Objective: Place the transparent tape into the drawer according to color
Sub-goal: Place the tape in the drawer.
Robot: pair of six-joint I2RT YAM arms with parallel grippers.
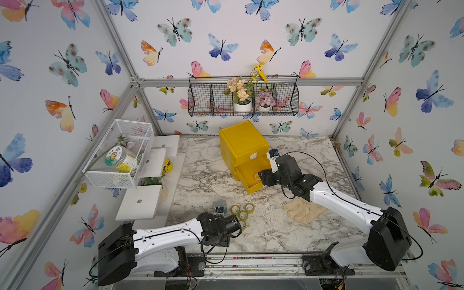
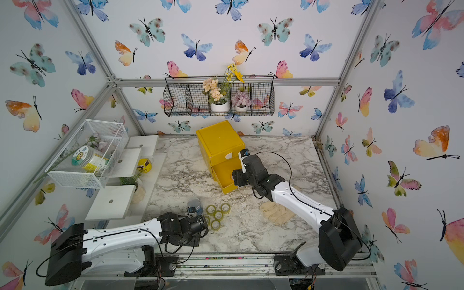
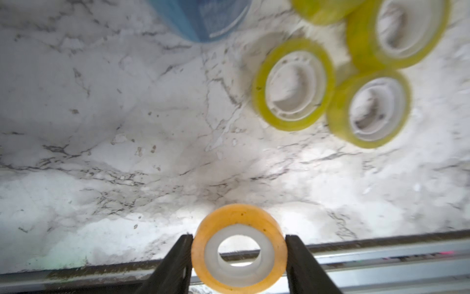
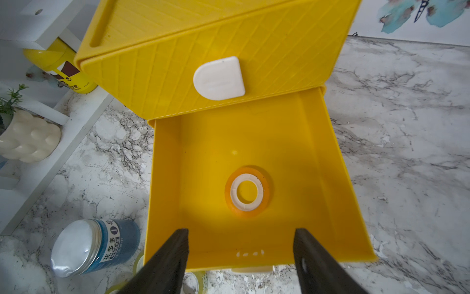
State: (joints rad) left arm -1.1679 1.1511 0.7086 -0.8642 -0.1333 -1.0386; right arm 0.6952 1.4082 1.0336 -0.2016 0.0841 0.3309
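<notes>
Marble top (image 3: 127, 127), front edge: left fingers (image 3: 175, 264) clamp orange tape (image 3: 239, 221); right fingers (image 4: 167, 259) gape over open drawer (image 4: 167, 178).

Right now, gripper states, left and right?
Left gripper: shut on the orange tape roll.
Right gripper: open, empty, at the open drawer.

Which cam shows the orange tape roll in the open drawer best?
Right wrist: it looks down at a slant into the open drawer, with the orange tape roll lying flat, whole and sharp. In both top views the right gripper hides nearly all of it. The left wrist view misses it.
</notes>
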